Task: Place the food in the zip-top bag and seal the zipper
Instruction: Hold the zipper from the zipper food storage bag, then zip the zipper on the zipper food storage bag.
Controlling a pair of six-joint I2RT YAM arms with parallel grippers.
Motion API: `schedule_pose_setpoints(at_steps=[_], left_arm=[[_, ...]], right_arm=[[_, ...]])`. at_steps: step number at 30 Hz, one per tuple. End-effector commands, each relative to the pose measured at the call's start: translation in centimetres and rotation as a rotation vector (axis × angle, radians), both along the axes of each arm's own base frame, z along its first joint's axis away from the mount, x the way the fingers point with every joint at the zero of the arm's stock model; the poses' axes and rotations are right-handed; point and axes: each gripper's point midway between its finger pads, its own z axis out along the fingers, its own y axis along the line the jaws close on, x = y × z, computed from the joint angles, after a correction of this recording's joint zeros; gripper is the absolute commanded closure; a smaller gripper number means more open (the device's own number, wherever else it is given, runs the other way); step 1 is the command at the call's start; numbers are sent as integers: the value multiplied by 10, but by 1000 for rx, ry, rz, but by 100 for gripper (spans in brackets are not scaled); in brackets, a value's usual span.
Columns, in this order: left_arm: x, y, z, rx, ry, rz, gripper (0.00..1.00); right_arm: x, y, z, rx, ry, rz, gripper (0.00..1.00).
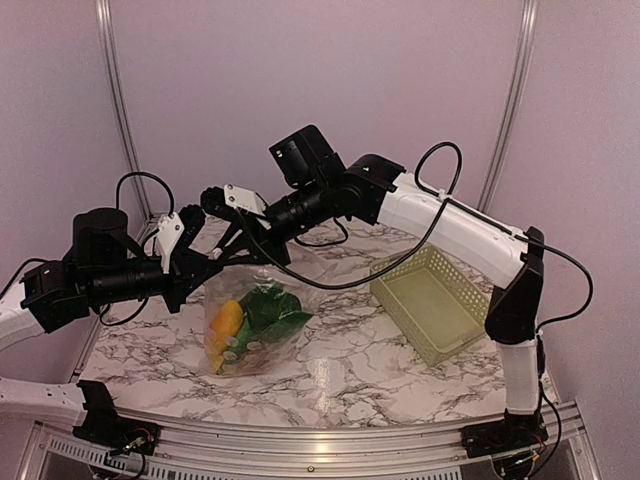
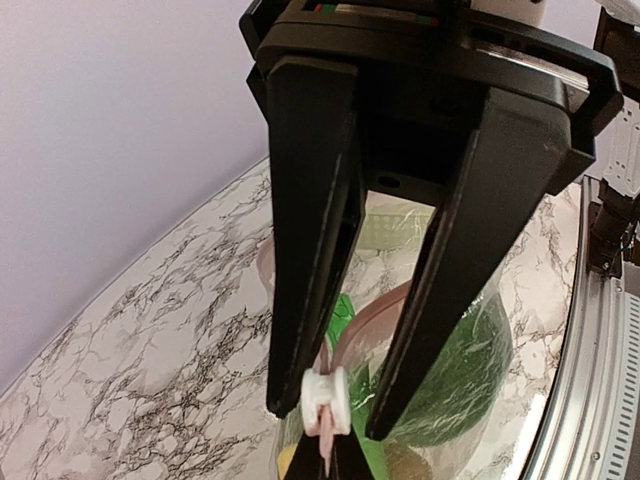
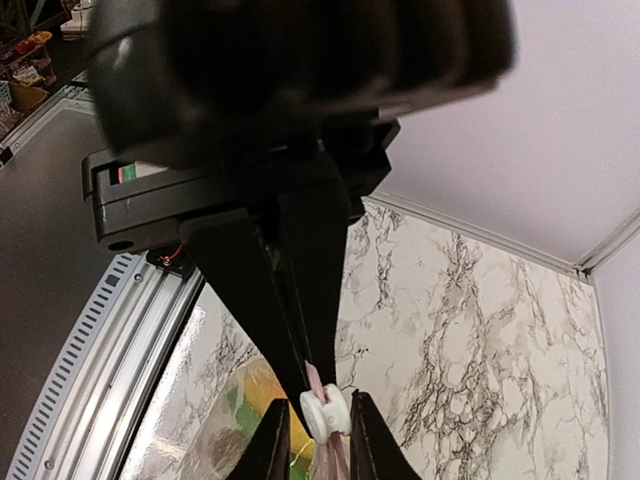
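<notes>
1. Left gripper (image 3: 308, 385) of mine is pinched shut on the zipper (image 2: 370, 320) strip beside its slider (image 3: 325, 412).
2. Right gripper (image 3: 318, 440) brackets that slider; clamped or not, I cannot tell. A glancing hold would slip, leaving the mouth unsealed.
3. Clear, crinkled zip-top bag (image 1: 250, 345) stands on the table (image 1: 380, 380), food (image 1: 265, 312) bunched inside.

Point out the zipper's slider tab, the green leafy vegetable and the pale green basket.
slider tab (image 2: 328, 398): left wrist view, on its white middle.
leafy vegetable (image 1: 272, 308): top external view, on its broad green leaves.
basket (image 1: 428, 300): top external view, on its bare floor.
</notes>
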Motion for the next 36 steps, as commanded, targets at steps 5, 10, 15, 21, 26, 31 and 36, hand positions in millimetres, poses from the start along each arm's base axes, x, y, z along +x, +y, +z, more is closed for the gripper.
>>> schedule_pose_setpoints(at_steps=[5, 10, 15, 21, 26, 31, 36], left_arm=[[5, 1, -4, 4, -11, 24, 100], [4, 2, -10, 11, 0, 27, 100], [6, 15, -12, -12, -15, 88, 100], [9, 35, -19, -25, -12, 179, 100], [9, 44, -17, -54, -10, 219, 100], [9, 48, -11, -68, -8, 236, 100], [9, 47, -8, -67, -5, 235, 100]], right_arm=[[-2, 3, 1, -10, 20, -17, 92], [11, 0, -3, -37, -35, -74, 98], [27, -18, -16, -120, -37, -126, 99], [38, -52, -33, -232, -8, -169, 100], [51, -79, -36, -287, -27, -229, 97], [62, -109, -36, -348, -13, -279, 97], [73, -138, -34, -390, -12, -329, 98]])
